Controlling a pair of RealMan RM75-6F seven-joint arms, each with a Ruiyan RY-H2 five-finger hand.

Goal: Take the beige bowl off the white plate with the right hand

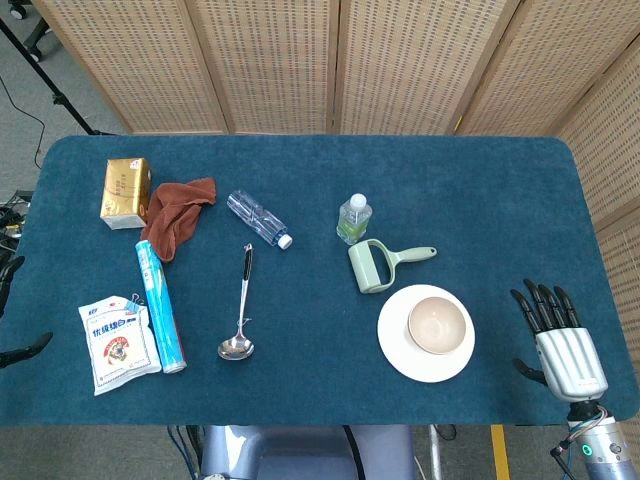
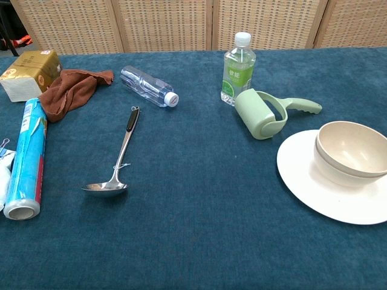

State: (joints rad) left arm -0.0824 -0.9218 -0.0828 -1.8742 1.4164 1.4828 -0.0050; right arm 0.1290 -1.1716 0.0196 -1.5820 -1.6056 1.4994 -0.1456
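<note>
Reading from left to right, you see the left hand (image 1: 22,350) only as dark fingertips at the table's left edge in the head view; whether it is spread or closed cannot be told. On the blue table (image 1: 480,190), a white packet (image 1: 118,343) with clips lies at the near left, and a blue foil roll (image 1: 160,307) lies just at its 3 o'clock side. At 12 o'clock from these stand a gold box (image 1: 125,191) and a crumpled brown cloth (image 1: 178,214), the two touching. A clear plastic bottle (image 1: 257,218) lies on its side at 3 o'clock from the cloth, cap toward 4 o'clock. A steel ladle (image 1: 239,318) lies at 6 o'clock from it, its bowl end nearest you. Further right a small green-labelled bottle (image 1: 354,219) stands upright, and a pale green lint roller (image 1: 378,264) lies just at its 6 o'clock. The white plate (image 1: 393,340) lies at 5 o'clock from the roller, near but apart. Two stacked beige bowls sit upright on the plate, slightly toward the plate's 1 o'clock. Your right hand (image 1: 558,340) hovers at 3 o'clock from the plate, well apart from it, palm down, fingers extended and spread wide toward 12 o'clock, holding nothing. The chest view shows neither hand.
</note>
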